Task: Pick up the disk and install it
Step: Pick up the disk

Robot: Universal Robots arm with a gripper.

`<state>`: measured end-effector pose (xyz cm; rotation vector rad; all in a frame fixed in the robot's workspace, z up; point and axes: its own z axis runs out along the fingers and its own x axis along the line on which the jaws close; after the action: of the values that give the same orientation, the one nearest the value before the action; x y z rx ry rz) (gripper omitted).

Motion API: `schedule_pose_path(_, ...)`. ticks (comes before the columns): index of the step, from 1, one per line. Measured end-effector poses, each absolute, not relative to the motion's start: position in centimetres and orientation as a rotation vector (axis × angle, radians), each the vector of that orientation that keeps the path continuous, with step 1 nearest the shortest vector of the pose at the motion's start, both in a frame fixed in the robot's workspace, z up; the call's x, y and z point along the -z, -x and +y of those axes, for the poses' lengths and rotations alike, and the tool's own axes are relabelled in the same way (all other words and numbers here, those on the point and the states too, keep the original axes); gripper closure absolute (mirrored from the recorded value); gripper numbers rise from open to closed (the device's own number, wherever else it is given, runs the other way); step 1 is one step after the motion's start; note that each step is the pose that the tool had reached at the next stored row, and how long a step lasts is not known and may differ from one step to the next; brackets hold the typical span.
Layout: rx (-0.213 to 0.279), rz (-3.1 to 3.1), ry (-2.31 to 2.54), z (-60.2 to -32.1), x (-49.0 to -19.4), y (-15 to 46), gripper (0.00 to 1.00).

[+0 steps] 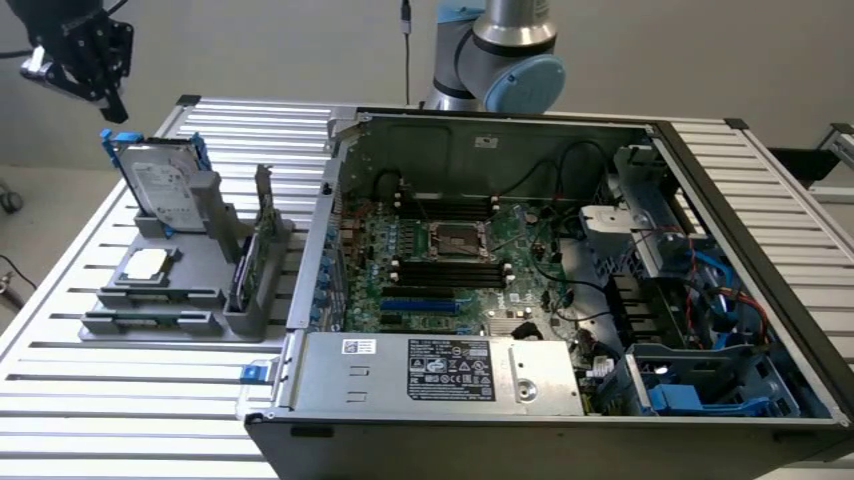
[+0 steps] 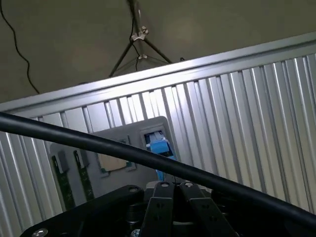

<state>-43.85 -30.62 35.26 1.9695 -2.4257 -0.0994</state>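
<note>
The disk, silver-grey with a white label and clipped in a blue frame, stands upright in the grey holder at the exterior view's left. My gripper hangs well above it and slightly toward the exterior view's left, apart from it. In the wrist view the disk appears edge-on as a blue strip in the holder's slot. My gripper sits above it with its two fingers pressed together and nothing between them.
The holder also carries a square silver processor chip and a thin green card. An open computer case fills the table's middle and right, with blue drive bays at its near right corner. A black cable crosses the wrist view.
</note>
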Motion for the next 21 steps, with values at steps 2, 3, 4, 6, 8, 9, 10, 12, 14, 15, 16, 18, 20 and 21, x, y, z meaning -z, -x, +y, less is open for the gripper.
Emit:
schedule_pose_path(2, 0.098, -2.389, -2.013, -30.62, -35.16, 43.86, 0.89)
schedule_pose_path(3, 0.097, -2.371, -2.035, -30.62, -35.12, 43.85, 0.89)
schedule_pose_path(4, 0.096, -2.353, -2.056, -30.62, -35.09, 43.86, 0.89)
schedule_pose_path(6, 0.091, -2.319, -2.097, -30.62, -35.05, 43.86, 0.89)
schedule_pose_path(8, 0.082, -2.293, -2.134, -30.62, -35.03, 43.86, 0.89)
schedule_pose_path(9, 0.077, -2.281, -2.151, -30.62, -35.02, 43.86, 0.89)
schedule_pose_path(10, 0.073, -2.269, -2.168, -30.61, -35.01, 43.86, 0.89)
schedule_pose_path(12, 0.068, -2.239, -2.203, -30.61, -35.01, 43.85, 0.89)
schedule_pose_path(14, 0.067, -2.207, -2.235, -30.58, -35.00, 43.86, 0.89)
schedule_pose_path(15, 0.066, -2.193, -2.249, -30.53, -35.00, 43.86, 0.89)
schedule_pose_path(16, 0.066, -2.181, -2.261, -30.47, -35.00, 43.86, 0.89)
schedule_pose_path(18, 0.063, -2.159, -2.283, -30.32, -34.99, 43.86, 0.89)
schedule_pose_path(20, 0.060, -2.152, -2.293, -30.27, -34.99, 43.88, 0.89)
schedule_pose_path(21, 0.060, -2.150, -2.294, -30.27, -34.98, 43.90, 0.89)
